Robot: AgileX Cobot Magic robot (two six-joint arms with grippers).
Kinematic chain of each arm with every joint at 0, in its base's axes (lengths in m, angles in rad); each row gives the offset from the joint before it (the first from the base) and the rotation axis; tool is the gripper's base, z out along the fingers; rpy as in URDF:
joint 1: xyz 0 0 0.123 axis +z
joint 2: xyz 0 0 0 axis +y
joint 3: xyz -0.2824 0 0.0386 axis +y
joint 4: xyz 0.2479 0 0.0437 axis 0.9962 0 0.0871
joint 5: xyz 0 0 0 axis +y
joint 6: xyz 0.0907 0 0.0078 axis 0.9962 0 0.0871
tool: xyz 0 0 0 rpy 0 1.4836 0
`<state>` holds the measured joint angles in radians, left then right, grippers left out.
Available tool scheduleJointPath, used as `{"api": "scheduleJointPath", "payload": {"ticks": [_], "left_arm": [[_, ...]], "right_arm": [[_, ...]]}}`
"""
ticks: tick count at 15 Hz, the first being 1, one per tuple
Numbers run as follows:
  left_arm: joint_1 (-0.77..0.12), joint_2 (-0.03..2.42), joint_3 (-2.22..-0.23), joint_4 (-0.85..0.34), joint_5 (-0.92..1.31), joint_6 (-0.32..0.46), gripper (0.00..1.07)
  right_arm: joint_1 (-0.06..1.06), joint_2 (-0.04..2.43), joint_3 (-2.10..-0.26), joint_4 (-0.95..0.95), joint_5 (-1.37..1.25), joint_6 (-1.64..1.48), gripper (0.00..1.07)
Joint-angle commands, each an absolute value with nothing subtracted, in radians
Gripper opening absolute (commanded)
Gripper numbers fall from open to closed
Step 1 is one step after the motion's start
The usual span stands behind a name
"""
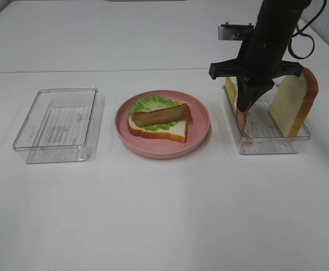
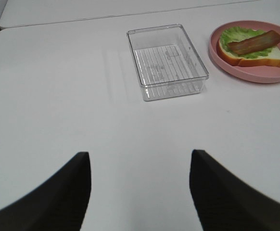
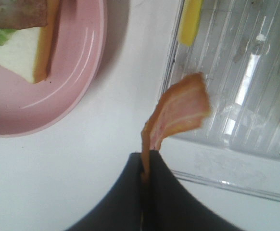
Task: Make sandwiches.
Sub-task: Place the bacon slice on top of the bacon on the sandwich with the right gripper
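Note:
A bread slice (image 1: 173, 131) with a green lettuce leaf (image 1: 150, 105) and one bacon strip (image 1: 161, 114) lies on the pink plate (image 1: 201, 124) at centre. My right gripper (image 1: 244, 108) is shut on a second bacon strip (image 3: 178, 112), which still reaches into the right clear tray (image 1: 266, 142). That tray holds an upright bread slice (image 1: 293, 103) and a yellow cheese slice (image 1: 230, 89). My left gripper (image 2: 140, 166) is open and empty over bare table, apart from the plate (image 2: 236, 72) and the empty clear tray.
An empty clear tray (image 1: 58, 124) sits left of the plate; it also shows in the left wrist view (image 2: 166, 61). The white table (image 1: 164, 214) stretches toward the front. A table seam runs behind the trays.

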<state>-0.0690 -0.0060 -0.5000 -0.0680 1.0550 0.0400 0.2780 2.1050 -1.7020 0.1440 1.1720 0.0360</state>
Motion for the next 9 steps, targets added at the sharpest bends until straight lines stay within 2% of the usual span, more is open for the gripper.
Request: {"api": "scheduleJointPath", "payload": {"ticks": [1,5,9], "left_arm": [[-0.067,-0.026,-0.498,-0.07,1.045,0.034,0.58],[-0.067,-0.026,-0.498,-0.07,1.045,0.034,0.58],[-0.067,-0.026,-0.498,-0.07,1.045,0.034,0.58]], "right_arm": [[0.279,2.046,-1.706,0.146,1.222,0.045,0.0],[0.279,1.966,-1.706,0.301,1.245,0.0,0.0],[0.286,1.958,-1.706,0.662,1.208,-0.148,0.0]]}}
